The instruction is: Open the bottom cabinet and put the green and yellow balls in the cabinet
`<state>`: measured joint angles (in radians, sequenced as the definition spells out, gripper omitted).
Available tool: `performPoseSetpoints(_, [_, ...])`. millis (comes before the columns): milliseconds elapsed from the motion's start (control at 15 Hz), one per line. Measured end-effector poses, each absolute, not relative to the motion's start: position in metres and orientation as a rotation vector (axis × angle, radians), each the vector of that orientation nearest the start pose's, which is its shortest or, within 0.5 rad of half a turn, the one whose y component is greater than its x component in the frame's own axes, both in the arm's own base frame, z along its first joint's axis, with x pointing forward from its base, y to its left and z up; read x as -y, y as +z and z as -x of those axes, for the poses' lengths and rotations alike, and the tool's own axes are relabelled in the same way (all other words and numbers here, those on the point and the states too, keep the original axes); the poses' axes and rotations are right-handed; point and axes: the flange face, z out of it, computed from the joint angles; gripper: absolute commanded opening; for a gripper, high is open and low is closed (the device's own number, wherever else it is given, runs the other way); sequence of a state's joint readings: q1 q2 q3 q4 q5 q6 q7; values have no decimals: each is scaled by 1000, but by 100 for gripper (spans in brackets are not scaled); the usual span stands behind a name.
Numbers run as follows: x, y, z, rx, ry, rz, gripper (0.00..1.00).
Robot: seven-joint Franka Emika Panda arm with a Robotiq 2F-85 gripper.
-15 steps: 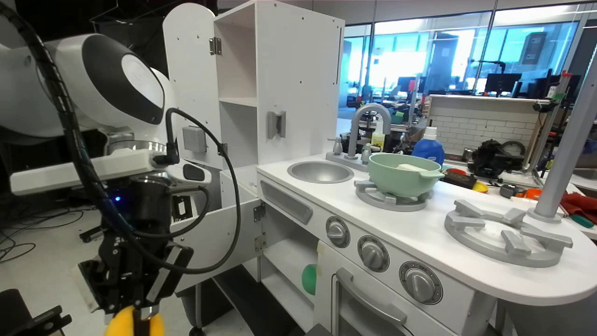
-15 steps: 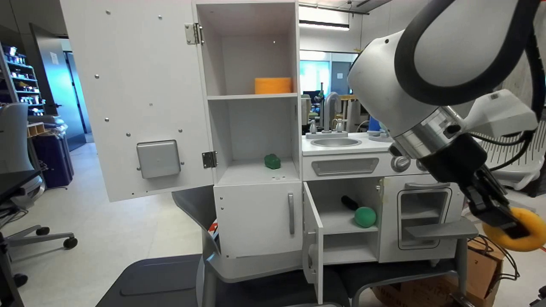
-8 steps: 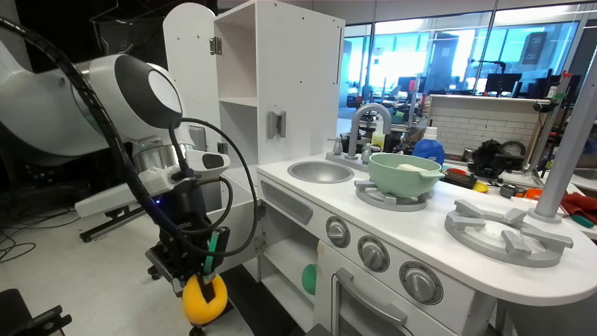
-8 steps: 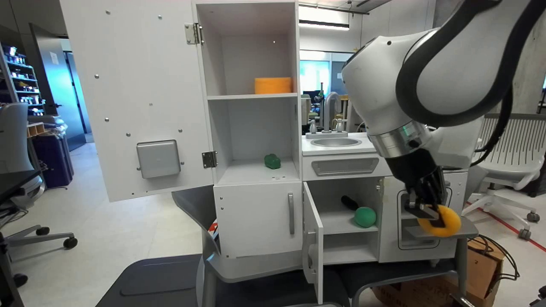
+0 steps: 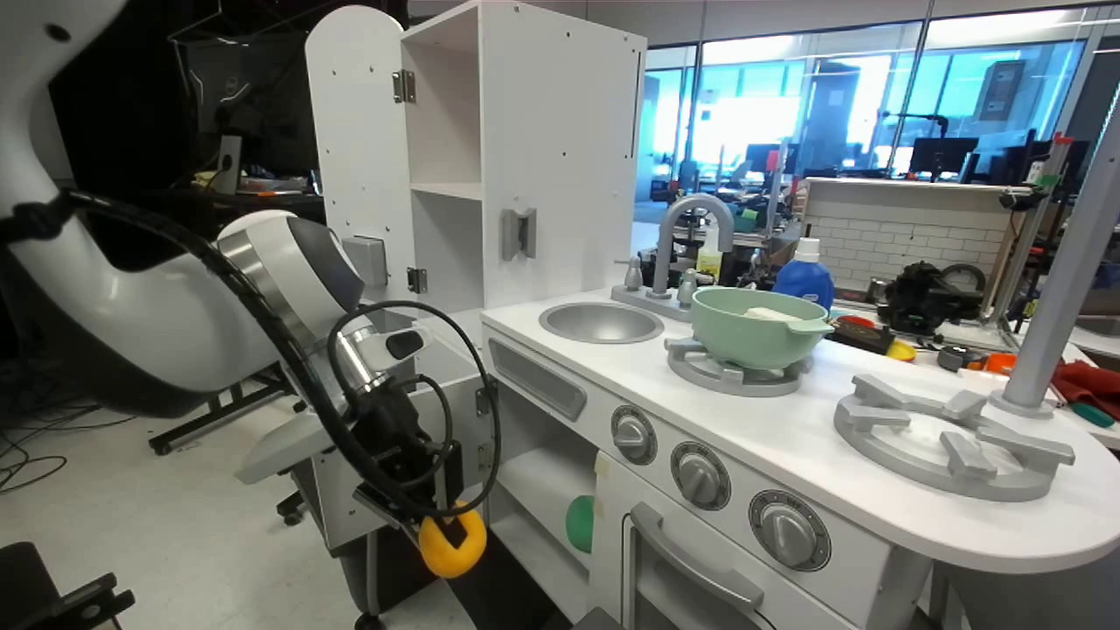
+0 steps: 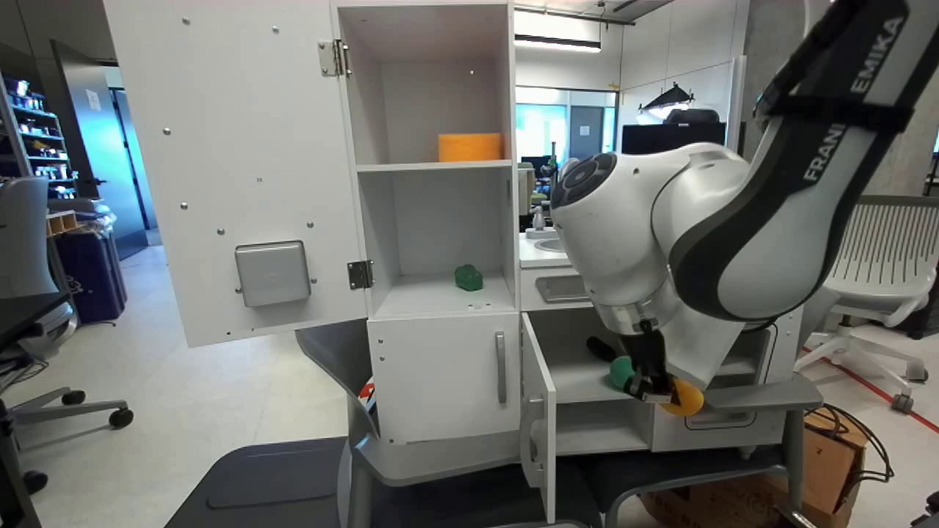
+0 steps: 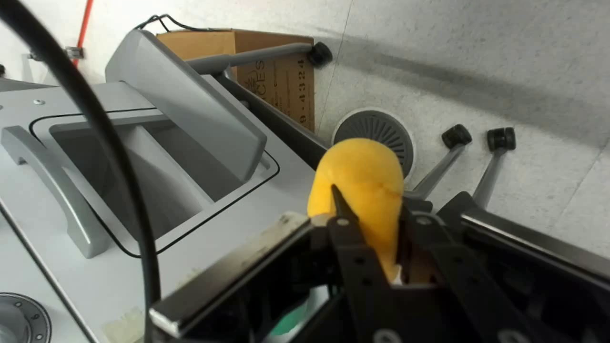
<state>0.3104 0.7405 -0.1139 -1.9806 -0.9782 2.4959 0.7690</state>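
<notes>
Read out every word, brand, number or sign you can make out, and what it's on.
"EMIKA": robot arm.
"FRAN", then hidden by a black strap: same arm.
"CES": cardboard box, sideways.
"9-4324": same box, sideways.
Too small or blurred to read: smaller box print, markings on oven knobs, paper on the door.

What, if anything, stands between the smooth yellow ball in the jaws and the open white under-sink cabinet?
Nothing visible bars the cabinet: its plain white rectangular door stands open. Inside, the smooth green ball sits on the white shelf, toward the white oven front, so the yellow ball might bump it there.
</notes>
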Motion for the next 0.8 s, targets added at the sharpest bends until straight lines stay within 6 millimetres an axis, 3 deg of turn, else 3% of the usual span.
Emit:
performPoseSetpoints(400, [-115, 23, -577, -330, 286, -2480, 5])
performPoseSetpoints(800, [-123, 8, -619, -343, 467, -2425, 5])
